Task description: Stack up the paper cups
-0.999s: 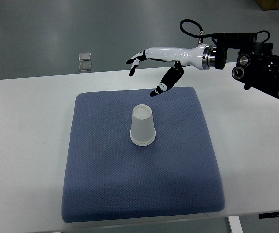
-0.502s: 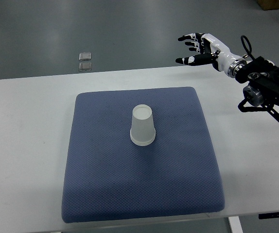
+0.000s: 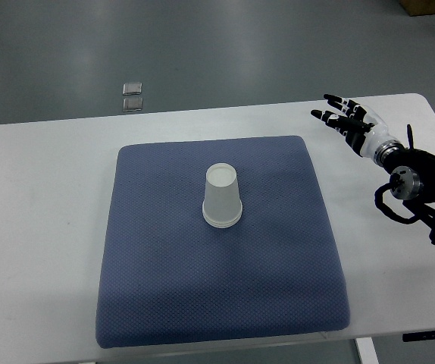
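Note:
A white paper cup stack stands upside down near the middle of the blue mat, wide rim on the fabric. My right hand hovers over the white table at the right, well clear of the cups and off the mat. Its fingers are spread and hold nothing. The black forearm runs off toward the right edge. No left arm shows.
The white table carries the mat, with its right corner behind my hand. Two small clear objects lie on the grey floor beyond the table's far edge.
My right hand has drawn back from above the mat's far edge, swinging right and down to the table's right side. The cups have not moved.

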Controlling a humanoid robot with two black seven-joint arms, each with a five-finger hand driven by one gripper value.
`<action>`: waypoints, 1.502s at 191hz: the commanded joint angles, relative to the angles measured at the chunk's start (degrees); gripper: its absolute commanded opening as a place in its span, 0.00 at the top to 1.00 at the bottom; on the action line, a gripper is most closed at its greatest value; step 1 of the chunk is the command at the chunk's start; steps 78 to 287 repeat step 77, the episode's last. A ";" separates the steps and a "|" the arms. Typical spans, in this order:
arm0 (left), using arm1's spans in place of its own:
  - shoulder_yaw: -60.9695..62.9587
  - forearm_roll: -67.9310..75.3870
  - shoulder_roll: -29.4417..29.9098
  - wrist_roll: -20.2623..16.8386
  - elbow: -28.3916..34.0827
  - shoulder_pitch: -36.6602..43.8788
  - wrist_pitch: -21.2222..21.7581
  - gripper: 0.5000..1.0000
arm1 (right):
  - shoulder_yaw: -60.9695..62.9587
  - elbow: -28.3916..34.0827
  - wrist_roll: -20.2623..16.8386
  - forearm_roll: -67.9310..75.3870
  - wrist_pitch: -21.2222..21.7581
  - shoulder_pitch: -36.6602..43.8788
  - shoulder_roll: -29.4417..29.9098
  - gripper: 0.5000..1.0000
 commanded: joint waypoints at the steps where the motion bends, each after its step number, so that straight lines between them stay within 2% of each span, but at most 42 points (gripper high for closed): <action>1: 0.00 0.00 0.00 0.00 0.09 0.00 0.00 0.00 | 0.30 -0.02 0.01 0.18 -0.01 -0.34 0.08 0.15; 287: 0.00 0.00 0.00 0.00 0.00 0.00 0.00 0.00 | 0.12 -0.11 0.71 -0.79 -0.63 -1.65 1.31 0.15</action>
